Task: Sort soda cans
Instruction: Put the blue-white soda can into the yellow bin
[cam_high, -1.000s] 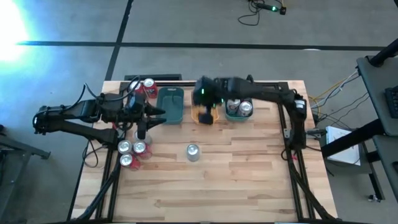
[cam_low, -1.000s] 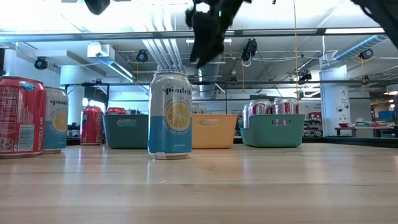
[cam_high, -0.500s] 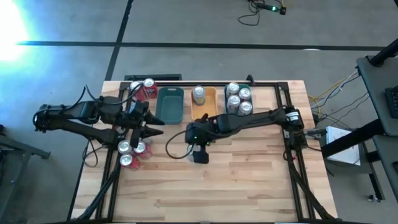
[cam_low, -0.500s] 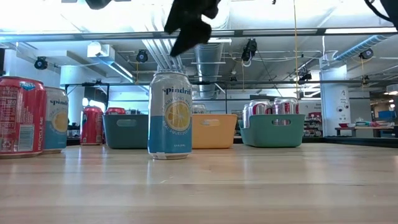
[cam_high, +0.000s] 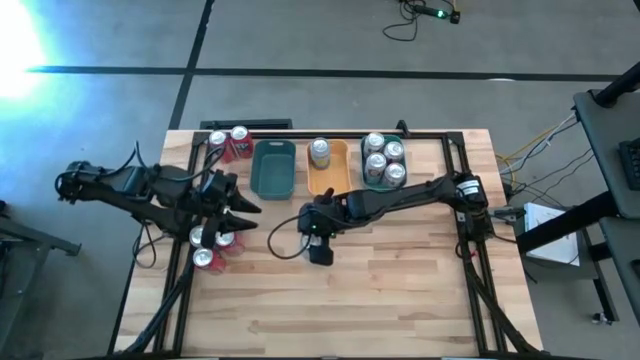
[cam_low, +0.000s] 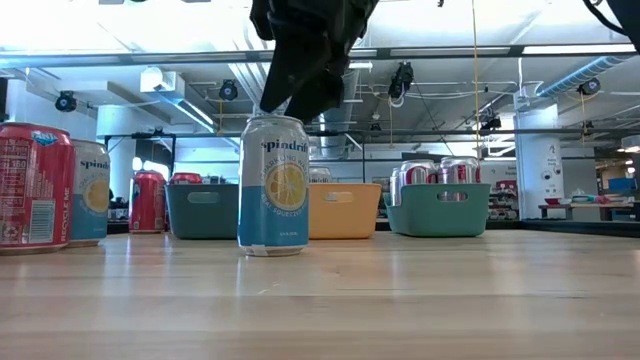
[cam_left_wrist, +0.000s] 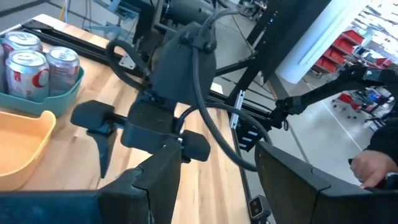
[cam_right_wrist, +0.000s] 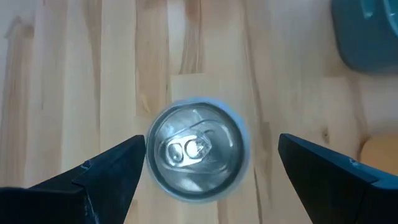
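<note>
Right gripper wide open, I see it straight above the lone can, fingers clear on both sides; bare table all round; left gripper open beside four cans near the left edge; orange tray holds one; green tray four; dark teal tray shows none.

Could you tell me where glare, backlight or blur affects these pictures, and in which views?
High view: a blown-out white glare fills the upper left corner of the floor. Low view: bright ceiling lights leave the right gripper a dark silhouette above the blue and yellow can, whose label stays readable. Right wrist view: the can top looks slightly soft, its edge smeared.
</note>
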